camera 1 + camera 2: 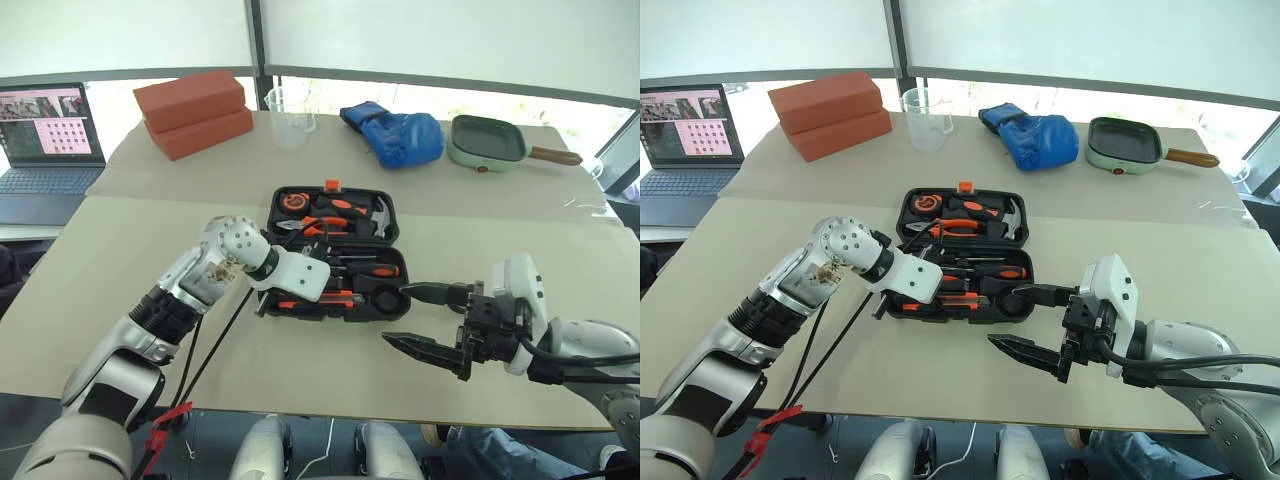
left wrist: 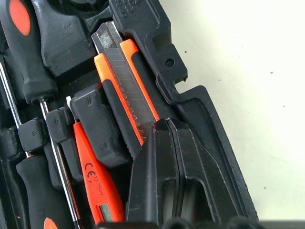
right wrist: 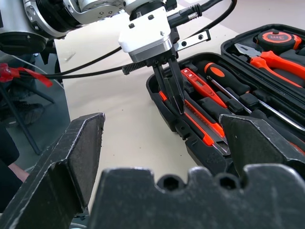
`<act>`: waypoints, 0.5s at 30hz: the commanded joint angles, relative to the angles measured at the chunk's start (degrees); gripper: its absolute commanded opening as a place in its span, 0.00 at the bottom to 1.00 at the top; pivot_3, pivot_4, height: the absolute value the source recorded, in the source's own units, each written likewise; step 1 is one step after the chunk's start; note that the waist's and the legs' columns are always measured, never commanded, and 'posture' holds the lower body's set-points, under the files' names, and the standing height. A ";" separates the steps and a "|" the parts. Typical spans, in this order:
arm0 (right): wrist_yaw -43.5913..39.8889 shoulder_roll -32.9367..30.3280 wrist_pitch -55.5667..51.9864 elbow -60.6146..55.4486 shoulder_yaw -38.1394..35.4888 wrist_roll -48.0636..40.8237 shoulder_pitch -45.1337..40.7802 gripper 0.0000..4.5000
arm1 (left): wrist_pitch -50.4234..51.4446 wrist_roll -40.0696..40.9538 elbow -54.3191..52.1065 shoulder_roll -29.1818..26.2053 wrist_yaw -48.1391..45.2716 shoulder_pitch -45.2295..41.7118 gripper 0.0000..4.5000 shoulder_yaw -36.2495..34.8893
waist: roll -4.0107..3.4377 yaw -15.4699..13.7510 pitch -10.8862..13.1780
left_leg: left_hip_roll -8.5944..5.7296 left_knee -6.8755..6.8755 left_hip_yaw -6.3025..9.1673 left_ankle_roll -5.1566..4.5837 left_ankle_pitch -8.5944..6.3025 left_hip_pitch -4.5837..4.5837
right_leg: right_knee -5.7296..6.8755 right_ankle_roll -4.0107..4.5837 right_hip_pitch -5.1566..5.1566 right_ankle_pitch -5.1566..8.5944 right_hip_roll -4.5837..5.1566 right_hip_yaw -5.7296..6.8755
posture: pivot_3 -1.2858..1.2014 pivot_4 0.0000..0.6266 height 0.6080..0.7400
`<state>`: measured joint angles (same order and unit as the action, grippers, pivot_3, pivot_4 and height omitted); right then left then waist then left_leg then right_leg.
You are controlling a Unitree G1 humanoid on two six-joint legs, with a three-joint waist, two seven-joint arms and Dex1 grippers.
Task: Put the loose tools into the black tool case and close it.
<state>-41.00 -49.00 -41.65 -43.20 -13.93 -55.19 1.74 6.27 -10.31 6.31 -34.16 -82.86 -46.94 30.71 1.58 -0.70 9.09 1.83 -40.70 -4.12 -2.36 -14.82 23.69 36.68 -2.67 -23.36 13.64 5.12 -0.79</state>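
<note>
Orange-and-black utility knife (image 2: 125, 90) lying in front slot of black tool case (image 1: 390, 295); left gripper (image 2: 164, 143) pinched shut, empty, tip pressing on it. Pressing straight down, seating fully. Right gripper (image 1: 425, 318) hovering wide, empty.

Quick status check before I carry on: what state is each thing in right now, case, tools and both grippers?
black tool case: lid open, flat on the table.
utility knife: lying in its slot at the case's edge.
tester screwdriver: in the case beside the knife.
left gripper: shut, empty, tips down at the knife.
right gripper: open, empty, beside the case.
laptop: open, screen on.
</note>
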 commanded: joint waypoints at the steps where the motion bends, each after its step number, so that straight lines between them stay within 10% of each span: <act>1: -0.39 -0.20 1.46 -0.68 -1.46 0.46 -0.20 1.00 | 4.09 1.30 0.55 0.42 -0.25 0.75 0.01 -0.94 | 0.00 -0.02 0.00 | 0.00 0.00 0.01 0.00 0.00 -0.02 | 0.00 0.00 0.02 0.01 0.00 0.01 | 0.52 0.24 0.99; 10: -1.23 -2.21 1.83 2.80 -13.30 7.74 9.27 1.00 | 22.31 20.28 -5.70 -3.23 2.45 3.06 0.01 -21.92 | 0.04 0.03 0.03 | 0.01 -0.09 0.02 0.01 0.01 0.63 | 0.21 -0.03 -0.72 0.00 0.05 -0.02 | 0.52 0.24 0.99; 15: -9.19 -3.11 2.45 10.98 -27.21 11.08 20.60 1.00 | 31.59 30.13 -10.85 -8.73 2.45 7.45 0.39 -30.99 | 0.04 0.00 0.03 | 0.01 -0.04 0.00 0.01 0.01 0.60 | 0.18 -0.03 -0.70 0.00 0.05 -0.02 | 0.52 0.24 0.99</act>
<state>-46.67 -51.32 -41.16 -34.30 -35.68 -45.70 20.59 35.61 15.81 -0.71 -41.72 -80.65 -40.07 3.32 1.62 -0.70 9.12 1.84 -40.75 -4.12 -2.35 -14.81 24.28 36.84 -2.71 -24.02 13.64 5.17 -0.81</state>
